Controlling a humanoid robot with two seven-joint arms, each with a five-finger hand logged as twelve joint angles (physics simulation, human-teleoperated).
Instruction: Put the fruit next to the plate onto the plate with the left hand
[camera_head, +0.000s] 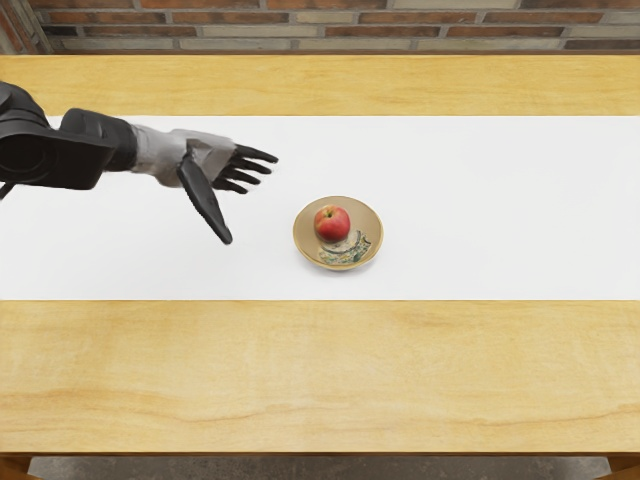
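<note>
On the table, head view: the apple (332, 222) is sitting on the plate (372, 246), a little back and left of its centre, and nothing is touching it.
Setting: the plate is resting on a white runner (480, 200) that is crossing the wooden table (320, 370); a brick wall (300, 25) is closing off the far edge.
Left hand (205, 165): it is hovering to the plate's left, well apart from it, with the fingers spread and gripping nothing and the long thumb pointing down toward the runner.
Right arm: it is not showing.
Step in hand, as judged: the fruit is lying where the task wants it, so the arm is facing only a clean retreat.
Doing it well: the hand should be rising and drawing leftward, away from the rim, with the fingers staying relaxed and the thumb staying off the cloth.
Risk: a low sweep toward the plate is risking a nudge that sets the apple rolling off.
</note>
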